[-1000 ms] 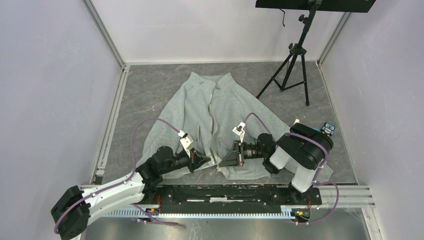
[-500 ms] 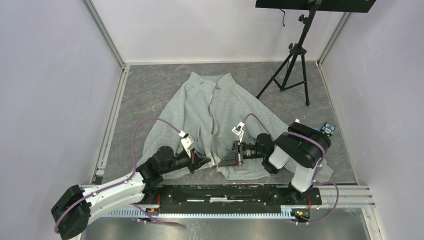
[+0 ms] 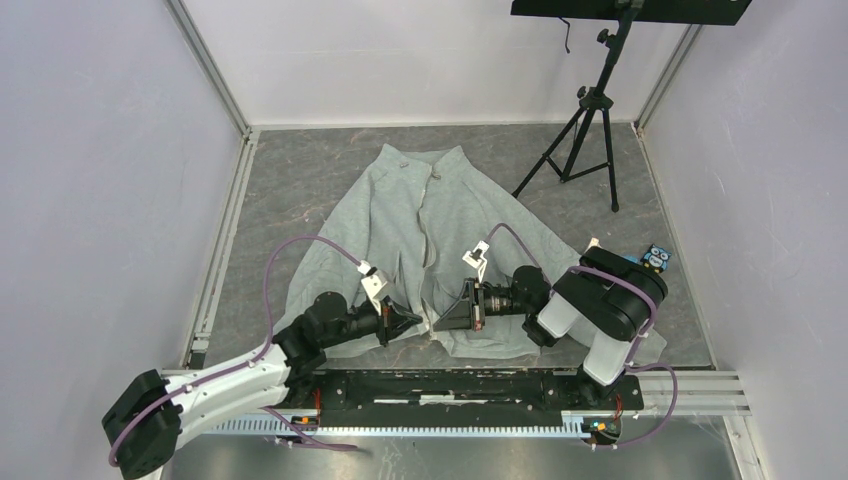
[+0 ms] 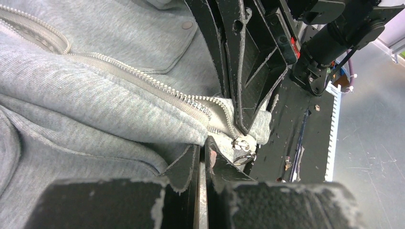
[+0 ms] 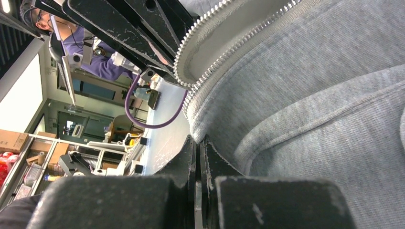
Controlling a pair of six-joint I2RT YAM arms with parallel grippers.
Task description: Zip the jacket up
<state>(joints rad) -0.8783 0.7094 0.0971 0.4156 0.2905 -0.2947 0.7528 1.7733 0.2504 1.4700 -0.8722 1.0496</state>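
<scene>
Grey fleece jacket flat, zipper open below; left end effector, right end effector pinch fabric.

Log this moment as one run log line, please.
Phase: zip start | left tool: shut on jacket hem beside zipper pull | right tool: shut on facing hem edge | zipper pull: at bottom, not raised
</scene>
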